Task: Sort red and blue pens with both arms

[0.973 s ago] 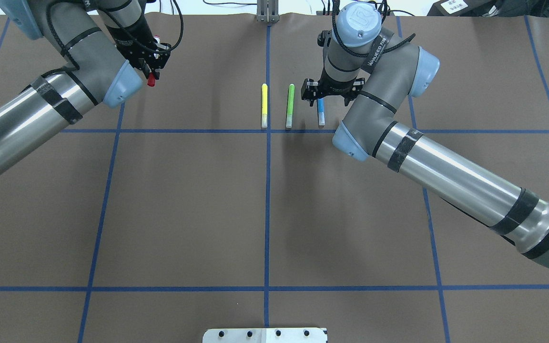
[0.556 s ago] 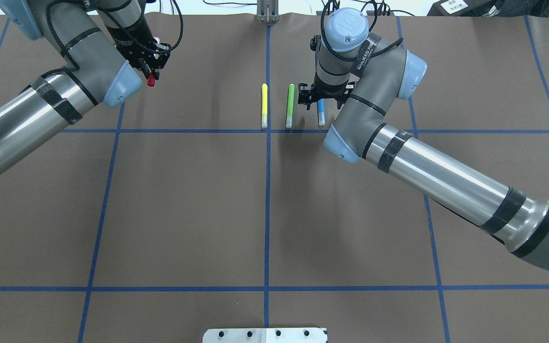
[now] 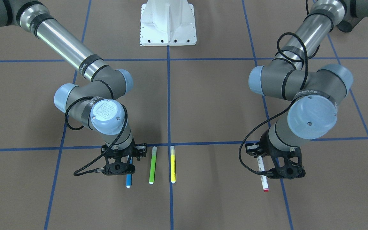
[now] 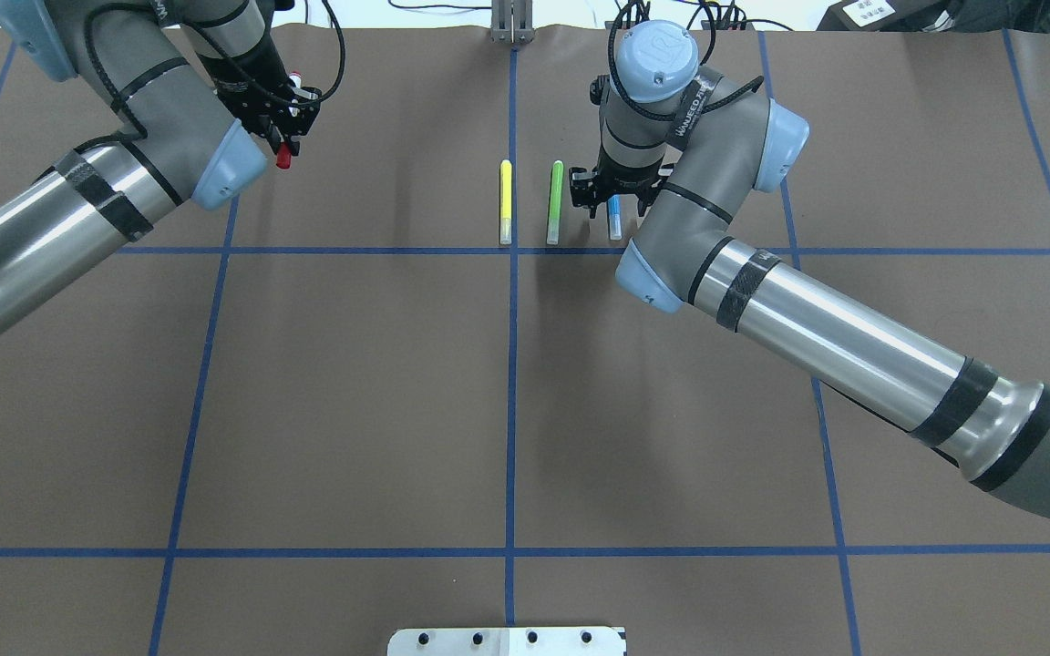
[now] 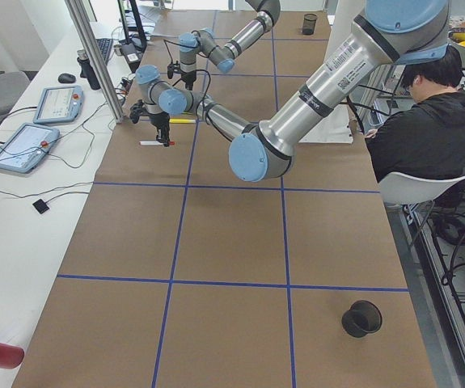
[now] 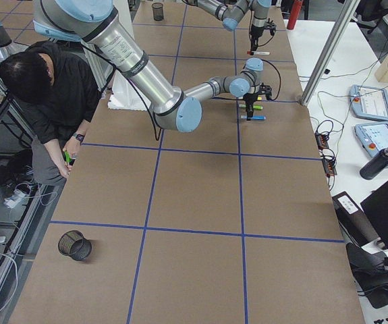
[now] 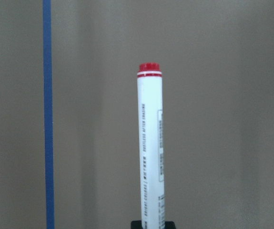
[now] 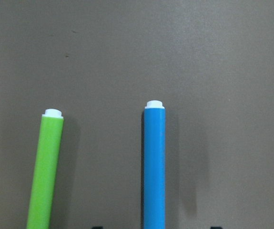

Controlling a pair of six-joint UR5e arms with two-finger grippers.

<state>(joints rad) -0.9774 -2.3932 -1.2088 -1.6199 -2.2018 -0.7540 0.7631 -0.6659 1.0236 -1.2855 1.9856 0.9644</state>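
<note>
The left gripper (image 4: 283, 138) is closed on the red pen (image 7: 150, 152), clamping the white barrel near one end. The rest of the barrel projects beyond the fingers and finishes in a red tip. This pen is held close to the edge of the table (image 4: 352, 383) farthest from the robot, toward the table's left end. Whether the pen touches the surface cannot be determined.

The right gripper (image 4: 615, 205) is positioned directly over the blue pen (image 8: 154, 167). Its jaws are spread, one finger on each side of the barrel, with a clear gap to the barrel on both sides; nothing is gripped. The blue pen lies flat on the table near the middle of the far edge.

The green marker (image 8: 45, 171) lies just beside the blue pen, roughly parallel and not touching it. The yellow marker (image 4: 506, 202) lies beyond the green marker, on the side away from the blue pen.
</note>
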